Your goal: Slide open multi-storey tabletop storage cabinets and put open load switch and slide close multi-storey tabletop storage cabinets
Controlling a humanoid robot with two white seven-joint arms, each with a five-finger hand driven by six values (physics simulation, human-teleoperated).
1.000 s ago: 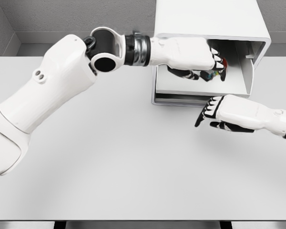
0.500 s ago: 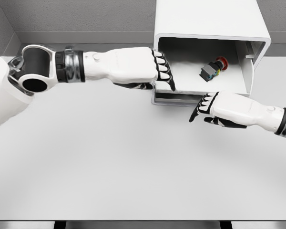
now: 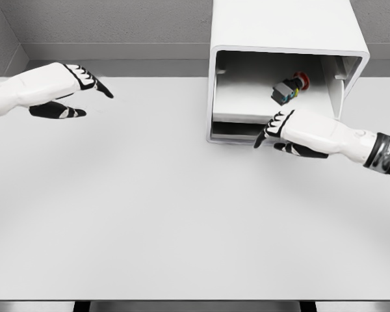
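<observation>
White storage cabinet (image 3: 283,26) stands at the worktop's (image 3: 149,214) far edge, right of centre. Its upper drawer (image 3: 247,104) is slid out toward the near side, open on top. Load switch (image 3: 287,90), dark body with a red button, lies inside the drawer near its middle, tilted, clear of the side walls.

Right hand (image 3: 299,130) comes in from the right edge and sits at the drawer's front edge, fingers loosely extended and slightly spread, gripping nothing; whether the fingertips (image 3: 270,130) touch the drawer lip cannot be told.

Left hand (image 3: 49,88) is over the far left corner of the worktop, well apart from the cabinet, fingers relaxed and extended, thumb below, holding nothing.

Wide bare stretch of worktop between the two hands and all along the near edge. Grey wall (image 3: 117,26) runs behind the far edge.
</observation>
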